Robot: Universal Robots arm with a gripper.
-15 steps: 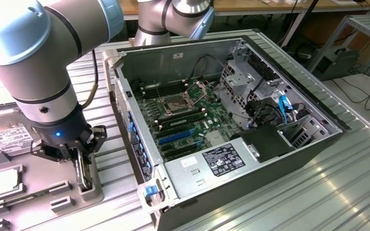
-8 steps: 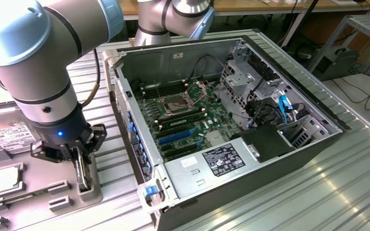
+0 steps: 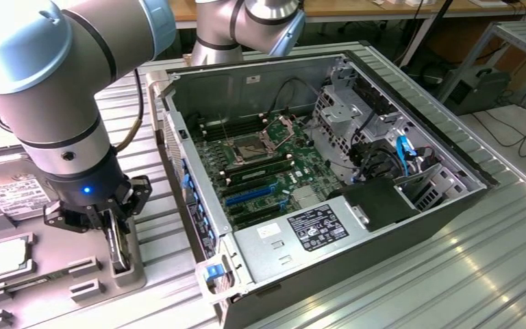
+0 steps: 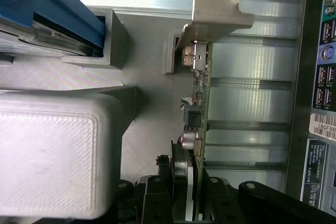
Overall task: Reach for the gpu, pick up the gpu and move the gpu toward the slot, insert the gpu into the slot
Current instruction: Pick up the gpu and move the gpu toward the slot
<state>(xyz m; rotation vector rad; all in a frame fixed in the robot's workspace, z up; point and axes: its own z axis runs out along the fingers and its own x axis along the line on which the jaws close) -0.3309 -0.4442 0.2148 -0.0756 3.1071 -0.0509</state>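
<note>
You had the black two-fingered gripper (image 3: 109, 223) down over the grey plastic holder (image 3: 133, 273), which sat on the ribbed metal table (image 3: 427, 274) at the exterior view's left of the open black computer case (image 3: 244, 89). The jaws were mostly closed, with one finger (image 4: 157, 198) on each face of the gpu (image 3: 117, 250), a thin dark greenish-brown circuit card, so they had the board clamped between them. Whether the card had left its holder, I could not tell.

The card stood on edge with its flat faces upright. In the wrist view you saw it edge-on as a narrow strip (image 4: 202, 103). Its long axis ran straight out from the gripper (image 4: 188, 182) to the bent silver metal bracket (image 4: 218, 6) at the far end, alongside the port-studded panel of the case (image 4: 323, 93), with bare table slats between them. The bracket end sat just beside a small grey upright (image 4: 170, 51) of the holder.

The green motherboard (image 3: 263, 171) with its blue slots (image 3: 249, 195) lay inside the case, well apart from the card. A small square silver chip (image 3: 7, 253) and a flat silver drive (image 3: 11, 192) rested on trays further to the exterior view's left.
</note>
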